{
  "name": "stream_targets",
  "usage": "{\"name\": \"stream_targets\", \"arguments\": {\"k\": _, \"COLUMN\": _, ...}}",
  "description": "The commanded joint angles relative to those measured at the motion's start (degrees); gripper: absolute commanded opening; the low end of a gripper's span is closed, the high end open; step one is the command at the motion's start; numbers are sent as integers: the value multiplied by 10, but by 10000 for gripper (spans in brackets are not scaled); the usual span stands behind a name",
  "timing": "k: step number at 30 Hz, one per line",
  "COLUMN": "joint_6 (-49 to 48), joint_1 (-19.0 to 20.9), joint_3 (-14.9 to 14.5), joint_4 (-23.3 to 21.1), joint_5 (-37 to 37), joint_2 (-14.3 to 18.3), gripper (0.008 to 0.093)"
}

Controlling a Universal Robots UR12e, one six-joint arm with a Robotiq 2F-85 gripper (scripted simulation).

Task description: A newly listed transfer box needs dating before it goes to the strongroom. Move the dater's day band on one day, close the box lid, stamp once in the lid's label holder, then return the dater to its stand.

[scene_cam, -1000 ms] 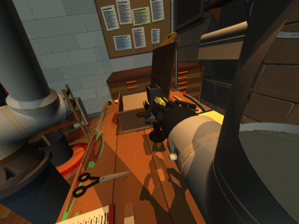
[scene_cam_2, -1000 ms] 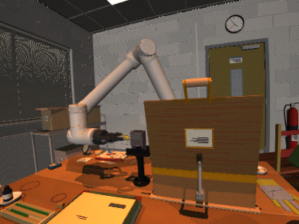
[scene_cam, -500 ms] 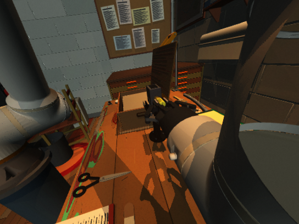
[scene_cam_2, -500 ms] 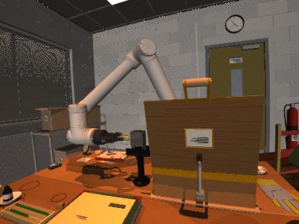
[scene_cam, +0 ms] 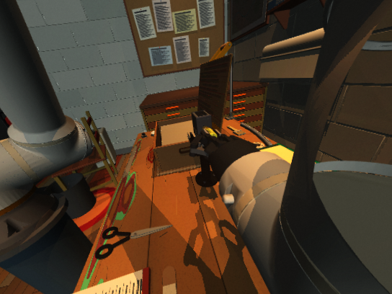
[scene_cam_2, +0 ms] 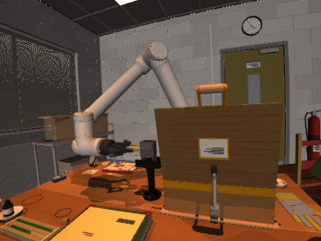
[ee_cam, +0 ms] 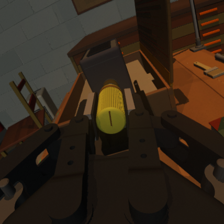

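My gripper [ee_cam: 111,115] [scene_cam: 205,137] [scene_cam_2: 132,148] reaches out level at the dater and I have its yellow ribbed day-band knob [ee_cam: 111,110] clamped between my fingers. The knob sticks out sideways from the dark grey dater [ee_cam: 103,66] [scene_cam_2: 148,149], which sits on its black pedestal stand [scene_cam_2: 150,180] [scene_cam: 205,173] on the table. Just behind the stand is the brown transfer box [scene_cam: 176,146] [scene_cam_2: 219,196]. Its lid [scene_cam: 215,92] [scene_cam_2: 219,141] stands upright and open, with a yellow handle [scene_cam_2: 211,91] on top and a label holder [scene_cam_2: 213,148] on its outer face.
The stand's base sits close in front of the box's near wall. Scissors [scene_cam: 124,238] lie on the near table with papers at the front edge. A yellow folder [scene_cam_2: 104,227], a pen tray [scene_cam_2: 28,228] and gloves [scene_cam_2: 299,210] lie around. A drawer cabinet [scene_cam: 201,104] is behind.
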Motion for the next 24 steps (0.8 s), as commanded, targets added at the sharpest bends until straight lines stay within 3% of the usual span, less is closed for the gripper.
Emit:
{"name": "stream_targets", "arguments": {"k": 1, "joint_6": 10, "joint_1": 0, "joint_3": 0, "joint_4": 0, "joint_5": 0, "joint_2": 0, "gripper": 80}}
{"name": "stream_targets", "arguments": {"k": 13, "joint_6": 132, "joint_1": 0, "joint_3": 0, "joint_4": 0, "joint_5": 0, "joint_2": 0, "gripper": 80}}
{"name": "stream_targets", "arguments": {"k": 24, "joint_6": 173, "joint_1": 0, "joint_3": 0, "joint_4": 0, "joint_5": 0, "joint_2": 0, "gripper": 80}}
